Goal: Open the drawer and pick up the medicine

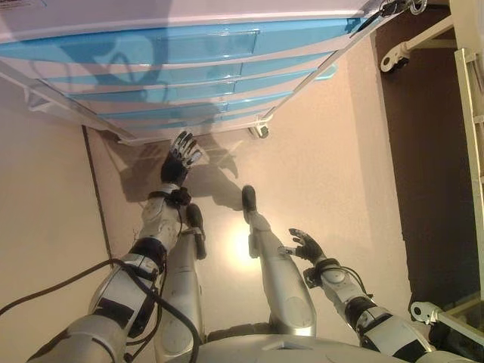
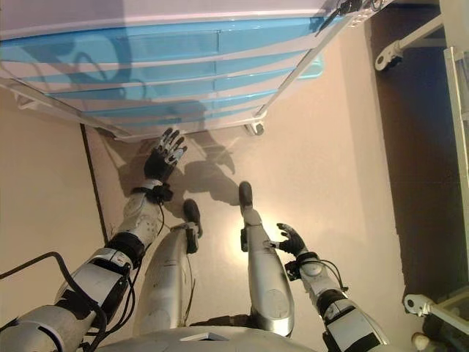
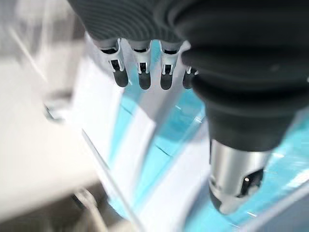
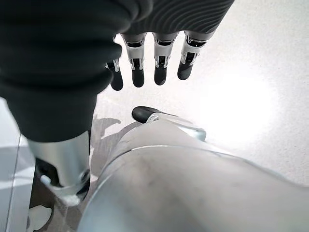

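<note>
Drawer unit, white frame w/ translucent blue fronts, stands at the far side of the floor, all drawers look closed; medicine not visible in any view. Nearest: right hand hangs low by the robot's side, well apart from the unit, fingers straight and relaxed, holding nothing. Farther out: left hand reaches fwd toward the lower drawers, close to the bottom front edge of the unit but can't tell if it's touching; fingers extended and spread, thumb apart, nothing grasped. Left wrist view shows blue drawer fronts and white rails just past the fingertips. Beyond: a caster under the unit's near corner, on pale floor. Dark mat lies to the right, w/ white frame legs on it.
</note>
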`<state>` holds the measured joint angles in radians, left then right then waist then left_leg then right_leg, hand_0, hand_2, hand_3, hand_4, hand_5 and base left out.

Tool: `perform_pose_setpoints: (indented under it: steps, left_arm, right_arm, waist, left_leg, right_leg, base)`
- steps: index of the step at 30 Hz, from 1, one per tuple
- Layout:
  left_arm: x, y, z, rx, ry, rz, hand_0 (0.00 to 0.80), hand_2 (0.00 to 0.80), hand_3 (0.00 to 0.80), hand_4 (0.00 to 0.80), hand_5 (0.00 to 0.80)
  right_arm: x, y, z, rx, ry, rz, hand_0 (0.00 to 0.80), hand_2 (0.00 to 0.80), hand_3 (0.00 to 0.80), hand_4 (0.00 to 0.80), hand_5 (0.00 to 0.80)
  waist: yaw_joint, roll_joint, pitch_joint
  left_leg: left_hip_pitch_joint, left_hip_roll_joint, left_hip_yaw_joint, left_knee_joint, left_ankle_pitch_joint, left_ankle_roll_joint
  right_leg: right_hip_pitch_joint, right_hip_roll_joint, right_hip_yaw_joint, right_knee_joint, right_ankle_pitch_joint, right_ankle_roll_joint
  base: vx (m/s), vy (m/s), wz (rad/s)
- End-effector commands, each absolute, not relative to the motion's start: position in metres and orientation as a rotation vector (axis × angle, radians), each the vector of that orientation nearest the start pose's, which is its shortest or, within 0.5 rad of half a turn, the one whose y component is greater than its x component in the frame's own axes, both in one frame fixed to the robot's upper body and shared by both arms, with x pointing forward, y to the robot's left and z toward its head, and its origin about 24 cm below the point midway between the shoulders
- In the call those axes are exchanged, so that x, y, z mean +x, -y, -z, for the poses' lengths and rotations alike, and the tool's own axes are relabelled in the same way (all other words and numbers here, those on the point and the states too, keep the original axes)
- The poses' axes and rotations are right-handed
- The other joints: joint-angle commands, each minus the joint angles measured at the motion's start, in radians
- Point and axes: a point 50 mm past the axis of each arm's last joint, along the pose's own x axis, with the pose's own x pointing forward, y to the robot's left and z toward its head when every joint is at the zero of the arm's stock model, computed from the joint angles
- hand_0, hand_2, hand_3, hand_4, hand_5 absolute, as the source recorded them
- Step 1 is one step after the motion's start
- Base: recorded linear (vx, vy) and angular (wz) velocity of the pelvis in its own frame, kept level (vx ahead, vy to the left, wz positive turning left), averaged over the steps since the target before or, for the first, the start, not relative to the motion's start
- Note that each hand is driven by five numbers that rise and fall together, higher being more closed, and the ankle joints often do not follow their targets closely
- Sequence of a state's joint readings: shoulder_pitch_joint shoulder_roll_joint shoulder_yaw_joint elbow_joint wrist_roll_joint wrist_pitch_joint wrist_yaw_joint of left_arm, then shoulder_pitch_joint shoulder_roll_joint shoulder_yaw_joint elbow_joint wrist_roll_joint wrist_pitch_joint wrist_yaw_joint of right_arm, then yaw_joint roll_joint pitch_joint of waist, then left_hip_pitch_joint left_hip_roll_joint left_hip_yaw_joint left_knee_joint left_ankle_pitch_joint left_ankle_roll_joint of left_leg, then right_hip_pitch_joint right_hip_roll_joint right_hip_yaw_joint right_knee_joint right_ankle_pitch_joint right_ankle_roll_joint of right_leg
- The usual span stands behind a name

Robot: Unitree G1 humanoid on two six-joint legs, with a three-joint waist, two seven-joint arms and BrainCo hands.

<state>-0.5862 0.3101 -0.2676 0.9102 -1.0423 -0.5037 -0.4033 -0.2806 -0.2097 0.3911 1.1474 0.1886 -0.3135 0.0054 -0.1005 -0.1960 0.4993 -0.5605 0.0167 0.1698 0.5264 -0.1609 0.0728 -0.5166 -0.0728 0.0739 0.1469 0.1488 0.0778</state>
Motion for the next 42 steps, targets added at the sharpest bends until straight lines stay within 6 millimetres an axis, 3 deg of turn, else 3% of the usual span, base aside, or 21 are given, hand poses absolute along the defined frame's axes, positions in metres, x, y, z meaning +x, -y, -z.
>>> perform_pose_setpoints:
  steps: [1, 13, 24, 25, 26, 27, 28, 36, 42]
  left_arm:
    - [0.351, -0.193, -0.095, -0.585, 0.413, 0.299, 0.000, 0.000, 0.000, 0.000, 0.000]
    - [0.364, -0.195, -0.197, -0.686, 0.792, 0.473, 0.000, 0.000, 0.000, 0.000, 0.000]
    - [0.349, -0.192, -0.257, -0.664, 1.065, 0.645, 0.000, 0.000, 0.000, 0.000, 0.000]
    - [0.347, -0.191, -0.261, -0.663, 1.094, 0.666, 0.050, 0.050, 0.050, 0.050, 0.050]
    - [0.344, -0.190, -0.266, -0.659, 1.129, 0.692, 0.276, 0.276, 0.276, 0.276, 0.276]
    - [0.341, -0.189, -0.269, -0.655, 1.156, 0.715, 0.411, 0.411, 0.411, 0.411, 0.411]
    - [0.337, -0.187, -0.273, -0.654, 1.193, 0.754, 0.800, 0.800, 0.800, 0.800, 0.800]
    - [0.316, -0.163, -0.293, -0.645, 1.309, 0.959, 0.800, 0.800, 0.800, 0.800, 0.800]
    - [0.310, -0.161, -0.279, -0.725, 1.271, 0.955, 0.800, 0.800, 0.800, 0.800, 0.800]
  right_arm:
    - [0.216, 0.172, 0.105, -0.250, -0.582, -0.228, 0.000, 0.000, 0.000, 0.000, 0.000]
    - [0.206, 0.164, 0.109, -0.240, -0.596, -0.274, 0.000, 0.000, 0.000, 0.000, 0.000]
    - [0.198, 0.163, 0.114, -0.244, -0.608, -0.283, 0.000, 0.000, 0.000, 0.000, 0.000]
    - [0.197, 0.163, 0.114, -0.245, -0.610, -0.284, 0.000, 0.000, 0.000, 0.000, 0.000]
    - [0.197, 0.163, 0.114, -0.246, -0.611, -0.286, 0.000, 0.000, 0.000, 0.000, 0.000]
    - [0.196, 0.163, 0.115, -0.246, -0.612, -0.286, 0.000, 0.000, 0.000, 0.000, 0.000]
    - [0.196, 0.163, 0.115, -0.246, -0.613, -0.289, 0.000, 0.000, 0.000, 0.000, 0.000]
    - [0.199, 0.164, 0.113, -0.285, -0.607, -0.308, 0.000, 0.000, 0.000, 0.000, 0.000]
    - [0.206, 0.168, 0.108, -0.345, -0.583, -0.316, 0.000, 0.000, 0.000, 0.000, 0.000]
  waist:
    - [0.005, 0.013, -0.024]
    - [-0.011, -0.007, -0.026]
    - [-0.010, -0.006, -0.022]
    - [-0.009, -0.005, -0.022]
    - [-0.007, -0.005, -0.022]
    - [-0.005, -0.005, -0.022]
    - [-0.003, -0.004, -0.022]
    - [0.015, 0.009, -0.019]
    - [0.050, 0.030, -0.023]
  left_leg:
    - [0.010, -0.023, -0.052, -0.101, 0.057, -0.011]
    - [0.006, -0.016, -0.052, -0.075, 0.031, -0.007]
    - [0.018, -0.012, -0.047, -0.082, 0.029, -0.008]
    - [0.020, -0.012, -0.047, -0.085, 0.031, -0.009]
    - [0.023, -0.012, -0.048, -0.089, 0.033, -0.009]
    - [0.024, -0.012, -0.048, -0.092, 0.034, -0.009]
    - [0.027, -0.012, -0.049, -0.097, 0.037, -0.010]
    - [0.052, -0.020, -0.066, -0.151, 0.070, -0.016]
    - [0.081, -0.018, -0.101, -0.191, 0.108, -0.038]
  right_leg:
    - [-0.006, 0.030, -0.027, 0.059, 0.014, -0.015]
    - [0.000, 0.035, -0.017, 0.057, 0.018, -0.013]
    - [0.017, 0.031, -0.023, 0.049, 0.012, -0.020]
    - [0.019, 0.031, -0.024, 0.048, 0.011, -0.020]
    - [0.021, 0.032, -0.024, 0.047, 0.010, -0.021]
    - [0.023, 0.032, -0.025, 0.046, 0.010, -0.022]
    - [0.027, 0.032, -0.026, 0.044, 0.009, -0.023]
    - [0.050, 0.043, -0.031, 0.043, -0.010, -0.036]
    - [0.089, 0.056, -0.056, 0.071, -0.067, -0.062]
  base:
    - [0.009, -0.047, -0.05]
    - [0.009, -0.019, -0.01]
    - [0.002, -0.002, 0.01]
    - [0.000, 0.000, 0.00]
    - [0.000, 0.000, 0.00]
    - [0.000, 0.000, 0.00]
    - [0.000, 0.000, 0.00]
    - [-0.017, 0.005, 0.00]
    - [-0.069, -0.015, 0.10]
